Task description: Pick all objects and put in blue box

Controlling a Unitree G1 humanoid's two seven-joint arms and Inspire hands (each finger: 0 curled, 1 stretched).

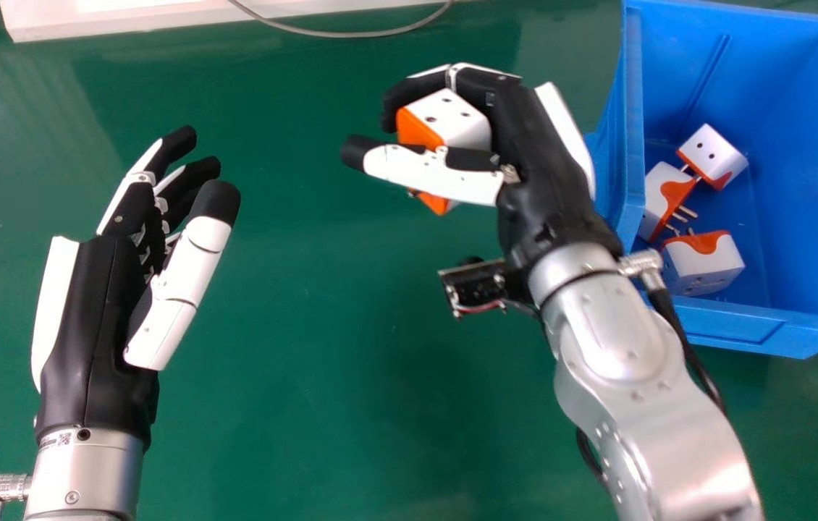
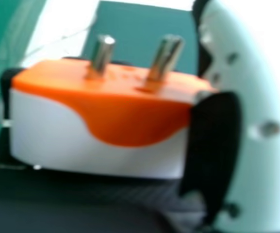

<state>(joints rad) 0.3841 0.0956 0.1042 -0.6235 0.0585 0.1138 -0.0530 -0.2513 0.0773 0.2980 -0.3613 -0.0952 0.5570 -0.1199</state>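
In the head view, the right hand (image 1: 539, 163) is at one o'clock over the green desk (image 1: 308, 362), its fingers and thumb curled round a white-and-orange plug adapter (image 1: 456, 123). That adapter is outside the blue box (image 1: 800, 174), off its nine o'clock side. Three more adapters are inside, toward the box's eight o'clock side: one (image 1: 713, 152), a second (image 1: 659, 192) and a third (image 1: 702, 268). The left hand (image 1: 94, 311), at nine o'clock, is loosely open and holds nothing.

In the right hand view, metal prongs (image 2: 101, 58) stand out from the held adapter's orange face; the dark shape against its white side is probably a finger.
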